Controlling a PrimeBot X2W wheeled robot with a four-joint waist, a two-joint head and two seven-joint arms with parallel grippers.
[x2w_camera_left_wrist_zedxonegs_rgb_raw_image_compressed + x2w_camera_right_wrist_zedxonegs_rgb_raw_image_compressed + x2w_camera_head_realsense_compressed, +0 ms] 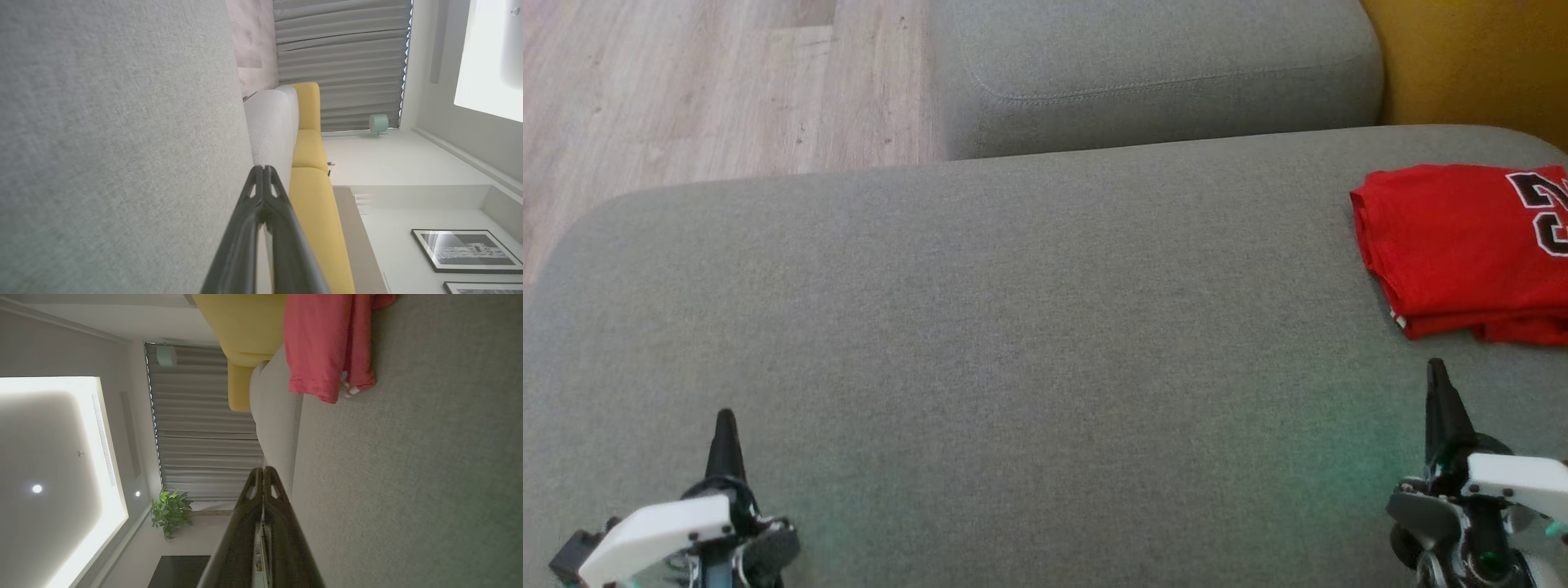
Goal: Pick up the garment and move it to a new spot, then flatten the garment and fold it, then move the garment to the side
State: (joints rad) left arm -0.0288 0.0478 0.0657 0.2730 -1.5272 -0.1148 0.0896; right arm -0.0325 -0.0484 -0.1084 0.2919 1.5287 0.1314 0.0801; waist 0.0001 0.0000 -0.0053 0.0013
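Folded red jersey (1462, 245) sat at 2 o'clock on the grey cushion (1013, 327), left gripper (725, 429) and right gripper (1437, 380) both clenched empty (looked basically done), so the likely slip-up was the right one snagging its hem and undoing the fold.

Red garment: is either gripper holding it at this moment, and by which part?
Nothing is held. The left gripper and right gripper are both shut and empty. The folded red garment lies on the grey cushion, apart from the right gripper.
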